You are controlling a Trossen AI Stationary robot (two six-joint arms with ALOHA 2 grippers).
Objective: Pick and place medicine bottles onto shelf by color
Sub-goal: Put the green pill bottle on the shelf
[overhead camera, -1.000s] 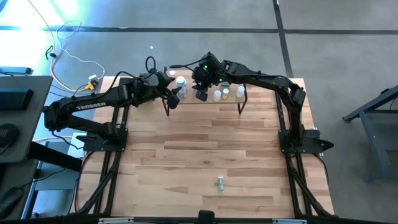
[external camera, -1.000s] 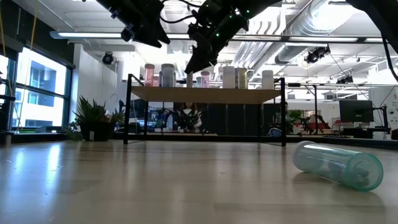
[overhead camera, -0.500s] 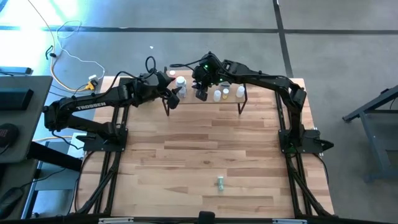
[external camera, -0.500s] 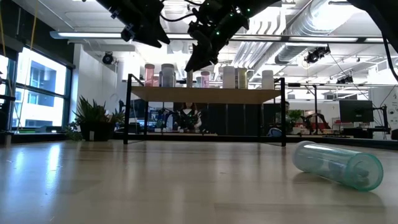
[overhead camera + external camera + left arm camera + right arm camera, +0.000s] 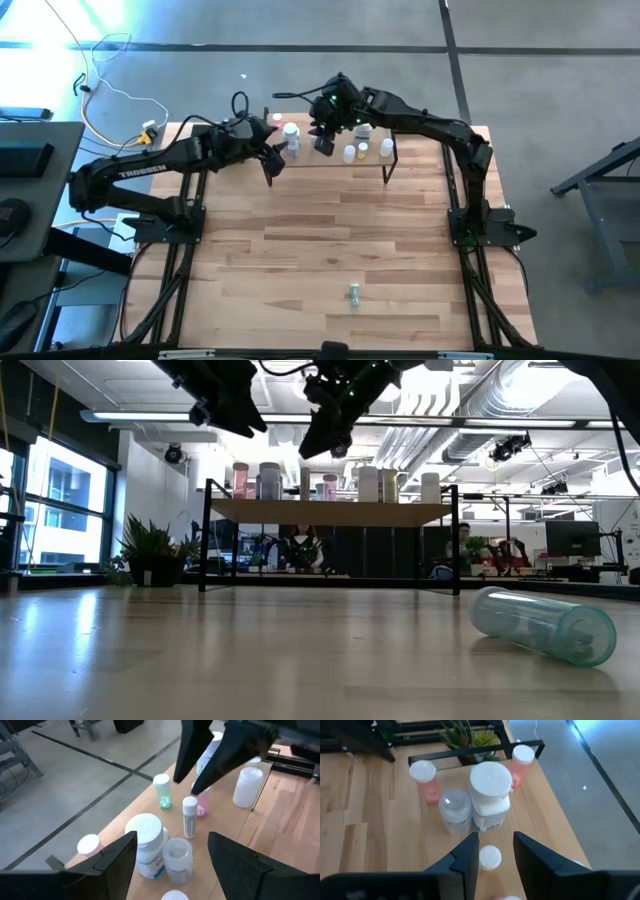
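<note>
**Both end effectors held above the shelf, one bottle lying apart on the worktop**

The right end effector (image 5: 325,145) is held above the shelf (image 5: 372,160), over its left part; its fingers (image 5: 465,857) are seen parted by a narrow gap with nothing between them, a small white-capped vial (image 5: 489,857) standing on the board below that gap. The left end effector (image 5: 270,163) is held at the shelf's left end, fingers (image 5: 117,852) spread wide and empty.

Beneath both, a cluster of upright bottles is seen: a wide white jar (image 5: 490,795), touching a clear-capped jar (image 5: 454,810), with two pink bottles (image 5: 423,777) behind them. A green vial (image 5: 162,791), a slim white vial (image 5: 189,816) and another white jar (image 5: 248,786) are set farther along the board. All of these are stood with their long axes vertical, caps up. In the left wrist view, the right arm's fingers are seen hanging directly over the slim white vial and a pink one.

A small leafy plant (image 5: 466,737) is seen beyond the shelf's black frame.

Well apart, near the front edge of the worktop (image 5: 300,250), a green-tinted bottle (image 5: 543,624) is laid on its side, its long axis roughly along the worktop's depth.
</note>
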